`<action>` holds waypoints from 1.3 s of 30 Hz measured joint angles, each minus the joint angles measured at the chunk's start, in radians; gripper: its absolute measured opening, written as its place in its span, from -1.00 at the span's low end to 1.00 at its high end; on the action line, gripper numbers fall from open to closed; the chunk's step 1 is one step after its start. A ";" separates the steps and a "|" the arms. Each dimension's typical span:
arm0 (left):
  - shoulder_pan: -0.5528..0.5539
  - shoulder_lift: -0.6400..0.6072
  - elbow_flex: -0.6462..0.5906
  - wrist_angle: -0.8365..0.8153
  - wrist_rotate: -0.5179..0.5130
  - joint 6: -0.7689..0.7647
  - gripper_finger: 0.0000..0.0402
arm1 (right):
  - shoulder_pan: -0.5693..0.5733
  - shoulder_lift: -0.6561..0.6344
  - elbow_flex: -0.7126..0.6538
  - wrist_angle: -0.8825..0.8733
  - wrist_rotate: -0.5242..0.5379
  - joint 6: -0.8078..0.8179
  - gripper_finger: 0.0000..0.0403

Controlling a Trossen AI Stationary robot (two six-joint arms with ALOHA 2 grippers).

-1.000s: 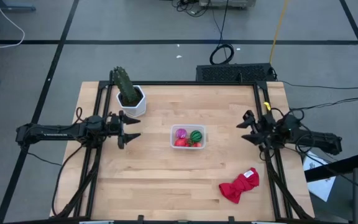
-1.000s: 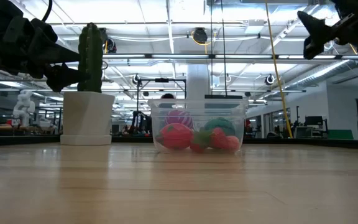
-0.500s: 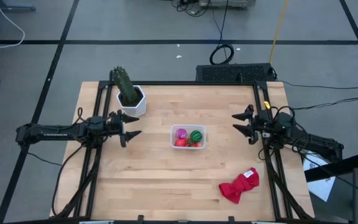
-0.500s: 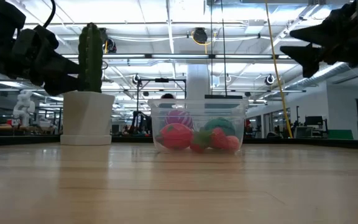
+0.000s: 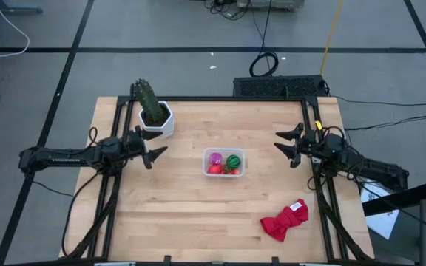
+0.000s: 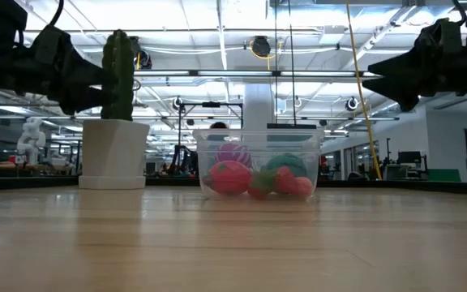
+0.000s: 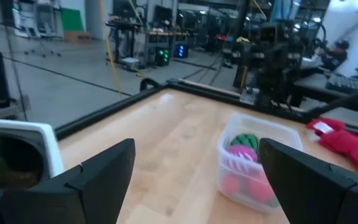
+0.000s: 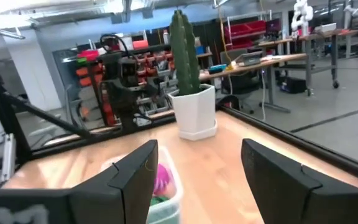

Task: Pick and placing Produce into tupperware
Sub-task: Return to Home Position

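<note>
High view: left gripper (image 5: 156,145) hangs over the left side of the table (image 5: 191,214), fingers apart w/ nothing btwn them, tips toward the tupperware (image 5: 224,151) at mid-table. The right gripper (image 5: 282,142) mirrors it over the right side, also spread & empty. Both are well apart from the tupperware.

All produce sits inside it: green striped ball (image 5: 233,160), purple striped piece (image 5: 215,157), red bits (image 5: 214,170) on the front side. The cactus (image 5: 147,100) in its white pot (image 5: 160,123) stands near the left gripper, toward the back-left corner. The red cloth (image 5: 285,219) lies by the front-right corner, apart from the tupperware.

Low view adds height: both grippers are up off the wood, the left one (image 6: 79,81) partly crossing the cactus. It misses the cloth, but thru the clear wall (image 6: 258,138) shows a pink-red piece (image 6: 228,177) beside the ball.

Left wrist view: own fingers (image 7: 98,174) wide, tupperware ahead, cloth & right arm (image 7: 272,56) beyond.

Right wrist view: tupperware (image 8: 169,199) half-hidden behind an own finger, only pink & a bit of green clear. Exact count of red bits: can't tell in any view
</note>
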 joint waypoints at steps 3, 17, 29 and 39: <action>0.000 0.000 0.000 0.012 -0.050 0.000 0.74 | 0.016 0.000 0.000 0.011 0.041 -0.025 0.11; 0.000 0.002 0.000 -0.079 -0.153 -0.085 0.74 | 0.052 0.000 0.000 0.008 0.115 -0.052 0.11; 0.000 0.002 0.000 -0.135 -0.165 -0.170 0.74 | 0.052 0.000 0.000 0.009 0.115 0.034 0.11; -0.001 0.002 0.000 -0.136 -0.095 -0.317 0.74 | 0.052 0.000 0.000 0.009 0.111 0.227 0.11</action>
